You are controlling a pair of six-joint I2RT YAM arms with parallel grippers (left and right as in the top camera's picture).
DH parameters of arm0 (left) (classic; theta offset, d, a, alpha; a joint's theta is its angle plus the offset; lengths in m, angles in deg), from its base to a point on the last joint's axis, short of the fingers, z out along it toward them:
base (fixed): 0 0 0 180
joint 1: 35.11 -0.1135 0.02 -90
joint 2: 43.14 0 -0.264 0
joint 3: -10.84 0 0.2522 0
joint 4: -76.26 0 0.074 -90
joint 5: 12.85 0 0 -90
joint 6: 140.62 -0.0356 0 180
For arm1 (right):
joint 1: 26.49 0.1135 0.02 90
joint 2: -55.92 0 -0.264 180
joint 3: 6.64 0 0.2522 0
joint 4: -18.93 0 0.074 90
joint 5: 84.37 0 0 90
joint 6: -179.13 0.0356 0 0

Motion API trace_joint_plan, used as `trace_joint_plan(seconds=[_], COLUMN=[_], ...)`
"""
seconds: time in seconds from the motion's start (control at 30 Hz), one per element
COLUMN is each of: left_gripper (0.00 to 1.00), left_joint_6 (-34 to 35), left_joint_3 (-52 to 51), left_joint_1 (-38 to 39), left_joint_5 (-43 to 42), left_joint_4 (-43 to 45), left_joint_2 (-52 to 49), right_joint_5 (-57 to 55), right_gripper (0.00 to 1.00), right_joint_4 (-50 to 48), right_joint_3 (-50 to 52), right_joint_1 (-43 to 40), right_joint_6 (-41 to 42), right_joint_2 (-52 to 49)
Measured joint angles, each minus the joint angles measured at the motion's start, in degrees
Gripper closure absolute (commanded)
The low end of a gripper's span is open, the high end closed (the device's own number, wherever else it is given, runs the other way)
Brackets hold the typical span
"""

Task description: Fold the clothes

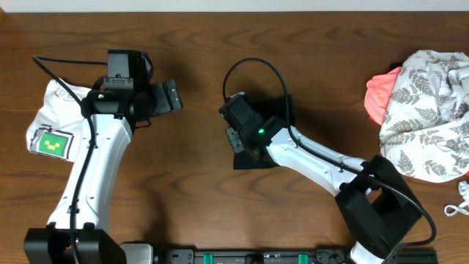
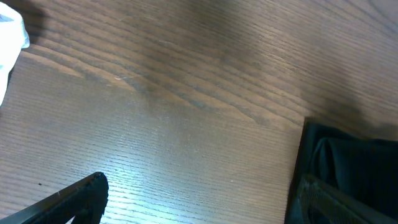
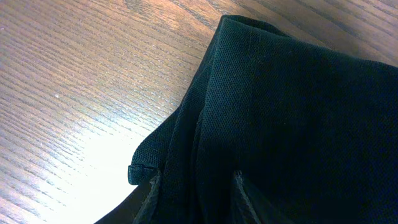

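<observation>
Black soft-fabric clothes (image 3: pixel 286 106) are at the right tool's (image 3: pixel 196 186) part-open fingers; the left tool (image 2: pixel 199 190) is being held open.

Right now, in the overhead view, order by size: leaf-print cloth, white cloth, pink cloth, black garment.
1. Leaf-print cloth
2. White cloth, partly under left arm
3. Pink cloth and black garment: alike; right arm hides much of the latter.

Most of the black garment (image 1: pixel 245 161) hidden beneath the right arm (image 1: pixel 315 158); leaf-print cloth (image 1: pixel 432 110) cropped.
</observation>
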Motion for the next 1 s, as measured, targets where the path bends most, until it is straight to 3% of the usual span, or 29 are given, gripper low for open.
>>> trace_joint_plan(seconds=[0.83,0.93,1.0], left_gripper=[0.03,0.03,0.02], left_joint_6=[-0.02,0.00,0.00], left_joint_3=[0.00,0.00,0.00], left_joint_1=[0.00,0.00,0.00], left_joint_5=[-0.02,-0.02,-0.02], left_joint_4=[-0.11,-0.11,-0.11], left_joint_2=[0.00,0.00,0.00], right_joint_5=[0.35,0.37,0.35], right_gripper=[0.60,0.65,0.76], right_joint_4=[-1.33,-1.36,-1.36], right_joint_3=[0.00,0.00,0.00], right_joint_1=[0.00,0.00,-0.02], right_joint_6=[-0.22,-0.22,-0.48], right_joint_2=[-2.14,-2.19,-2.19])
